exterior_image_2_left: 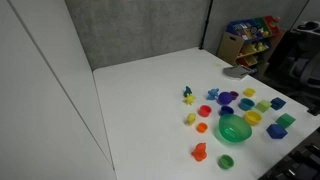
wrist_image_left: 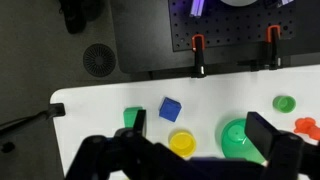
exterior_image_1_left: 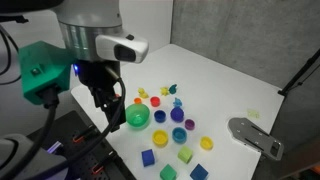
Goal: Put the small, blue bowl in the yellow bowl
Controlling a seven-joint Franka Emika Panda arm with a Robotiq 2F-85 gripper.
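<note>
The small, blue bowl (exterior_image_1_left: 160, 117) is a tiny dark navy bowl standing on the white table just beside the big green bowl (exterior_image_1_left: 137, 117); it also shows in an exterior view (exterior_image_2_left: 224, 110). The yellow bowl (exterior_image_1_left: 160, 137) stands close by, nearer the table edge, and shows in the other views too (exterior_image_2_left: 253, 117) (wrist_image_left: 182, 142). My gripper (exterior_image_1_left: 105, 98) hangs above the table beside the green bowl (wrist_image_left: 240, 138). Its fingers are spread open and empty (wrist_image_left: 200, 135), with the yellow bowl below between them. The blue bowl is out of the wrist view.
Several small coloured bowls, cups and cubes are scattered round the green bowl (exterior_image_2_left: 234, 129), among them a blue cube (wrist_image_left: 171, 109), a green cube (wrist_image_left: 133, 118), a small green cup (wrist_image_left: 284, 102) and violet bowls (exterior_image_1_left: 178, 114). A black pegboard (wrist_image_left: 230, 30) lies past the table edge.
</note>
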